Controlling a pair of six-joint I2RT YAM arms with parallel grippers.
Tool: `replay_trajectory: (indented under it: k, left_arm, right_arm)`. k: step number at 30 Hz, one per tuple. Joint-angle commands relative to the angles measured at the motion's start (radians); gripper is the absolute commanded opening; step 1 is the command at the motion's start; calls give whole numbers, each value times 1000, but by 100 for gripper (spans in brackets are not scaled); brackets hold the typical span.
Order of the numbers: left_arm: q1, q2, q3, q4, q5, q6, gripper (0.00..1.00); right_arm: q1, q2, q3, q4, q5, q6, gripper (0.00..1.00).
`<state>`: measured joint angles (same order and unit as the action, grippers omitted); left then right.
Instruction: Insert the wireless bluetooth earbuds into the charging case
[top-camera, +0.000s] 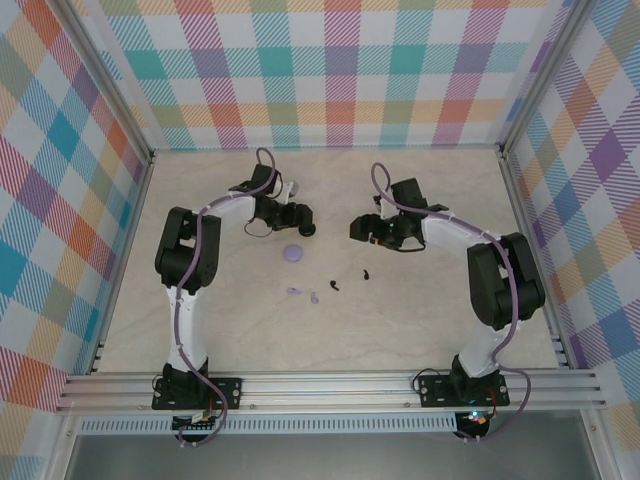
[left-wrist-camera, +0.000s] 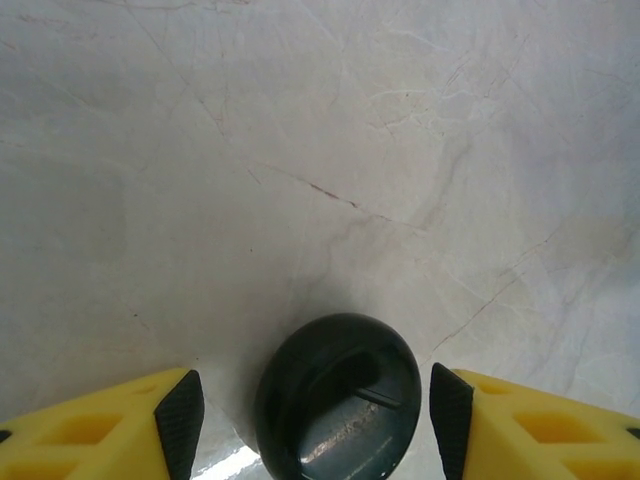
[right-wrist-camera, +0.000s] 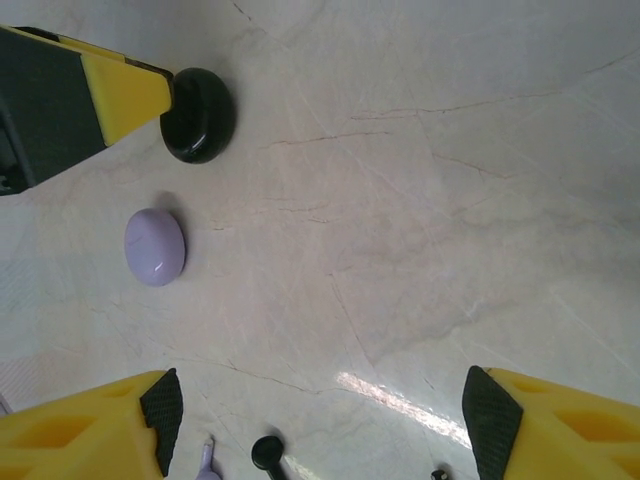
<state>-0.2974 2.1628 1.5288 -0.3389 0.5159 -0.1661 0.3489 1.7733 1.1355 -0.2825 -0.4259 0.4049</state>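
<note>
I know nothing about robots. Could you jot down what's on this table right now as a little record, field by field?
surface: pale marble-patterned table
left gripper: open, fingers either side of the round black plastic case, gaps on both sides
right gripper: open, nothing between its fingers
round lavender plastic case: on the table, apart from the black case
black buds: two tiny black comma-shaped plastic earbuds, loose on the table
lavender buds: two tiny pale lavender comma-shaped plastic earbuds, loose on the table beside the black ones

Two black earbuds (top-camera: 335, 284) and two lavender earbuds (top-camera: 292, 291) lie loose near the closed lavender case (top-camera: 292, 254).
</note>
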Motion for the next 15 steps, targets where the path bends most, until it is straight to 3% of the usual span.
replay_trajectory:
  k: [1, 15]
  left_arm:
    - [-16, -4, -12, -26, 48, -17, 62]
    - [-53, -60, -105, 52, 117, -112, 56]
  right_arm:
    - [13, 28, 34, -22, -36, 9, 74]
    - [47, 116, 101, -37, -60, 27, 65]
